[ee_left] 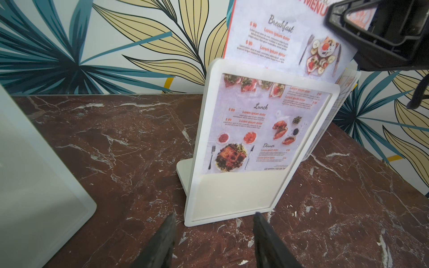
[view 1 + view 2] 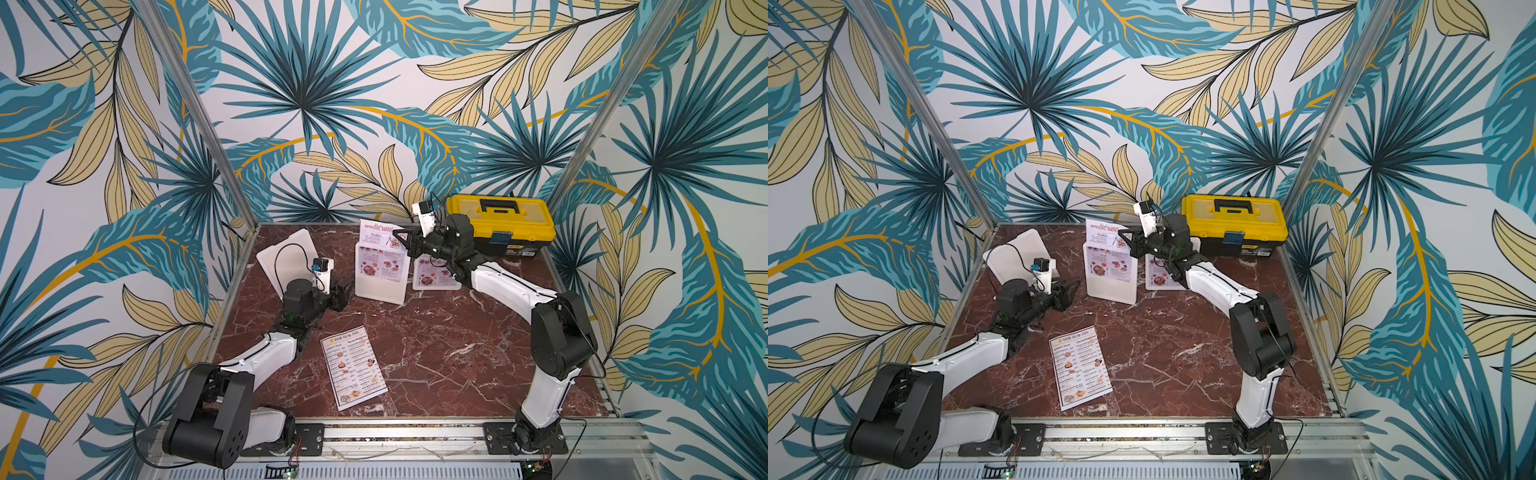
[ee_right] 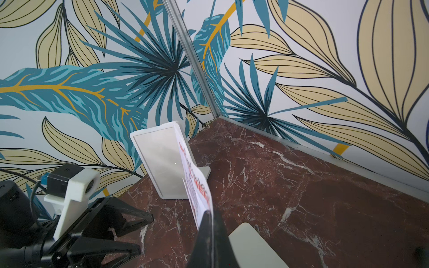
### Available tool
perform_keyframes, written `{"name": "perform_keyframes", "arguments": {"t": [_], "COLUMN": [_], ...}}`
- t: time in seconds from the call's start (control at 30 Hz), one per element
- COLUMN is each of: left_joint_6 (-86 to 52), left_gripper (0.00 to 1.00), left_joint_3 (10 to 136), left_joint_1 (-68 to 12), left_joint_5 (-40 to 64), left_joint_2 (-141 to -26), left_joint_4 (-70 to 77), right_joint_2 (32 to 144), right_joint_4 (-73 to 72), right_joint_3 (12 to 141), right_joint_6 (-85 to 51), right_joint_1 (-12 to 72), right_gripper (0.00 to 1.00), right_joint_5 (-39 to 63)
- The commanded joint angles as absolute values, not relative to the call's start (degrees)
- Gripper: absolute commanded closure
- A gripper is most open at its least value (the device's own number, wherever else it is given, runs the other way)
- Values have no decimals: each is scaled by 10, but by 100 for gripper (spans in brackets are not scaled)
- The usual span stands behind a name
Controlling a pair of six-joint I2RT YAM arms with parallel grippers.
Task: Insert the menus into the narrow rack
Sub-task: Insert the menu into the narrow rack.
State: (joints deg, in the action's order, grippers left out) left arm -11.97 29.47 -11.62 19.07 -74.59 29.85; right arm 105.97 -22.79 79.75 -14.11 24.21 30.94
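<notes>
Desk: Since you have the feeds up, what sits in each holder?

Operator: I see three white sign holders. The middle holder (image 2: 380,291) has a SPECIAL MENU sheet (image 1: 260,130) partway down its slot, with its top standing above the rim and a bare strip of pocket under its lower edge. Just beside it, toward my right arm (image 2: 511,282), a second holder (image 2: 436,287) carries another food-photo menu (image 2: 430,274). On the opposite side, the third holder (image 2: 272,259) shows only a blank panel.

Desk: What's crowding it?

Operator: My right arm crosses the second holder's top. A yellow toolbox (image 2: 519,228) stands in the back right corner. My left gripper (image 2: 344,291) hovers in front of the middle holder, fingers (image 1: 162,241) partway apart; I cannot tell whether they touch it. My right gripper (image 3: 209,218) is pinched tight on the sheet's upper corner.

Desk: And the paper?

Operator: Thin and slightly curved, with a red title and Breakfast, Lunch and Dinner headings beside dish photos. The white DIM SUM INN menu (image 2: 353,368) lies flat on the marble tabletop (image 2: 436,353), in front of the middle holder and well apart from it.
</notes>
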Motion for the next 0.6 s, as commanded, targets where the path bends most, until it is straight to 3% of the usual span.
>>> {"name": "perform_keyframes", "arguments": {"t": [0.0,0.1,0.23,0.33,0.47,0.57], "left_joint_6": [-113,-113,-112,-111,-111,-111], "left_gripper": [46,46,46,46,46,46], "left_joint_3": [291,292,293,292,291,291], "left_joint_1": [-120,-120,-120,-121,-121,-121], "left_joint_5": [187,188,189,188,188,188], "left_joint_2": [-743,-744,-745,-744,-741,-742], "left_joint_4": [313,313,313,313,313,313], "right_joint_2": [1059,1057,1043,1035,1042,1048], "right_joint_4": [-247,-244,-237,-231,-210,-201], "right_joint_3": [781,782,785,792,820,829], "right_joint_6": [-138,-135,-130,-129,-129,-127], "right_joint_1": [249,250,250,250,250,249], "right_gripper": [95,92,69,60,60,73], "right_joint_5": [319,316,302,299,307,310]}}
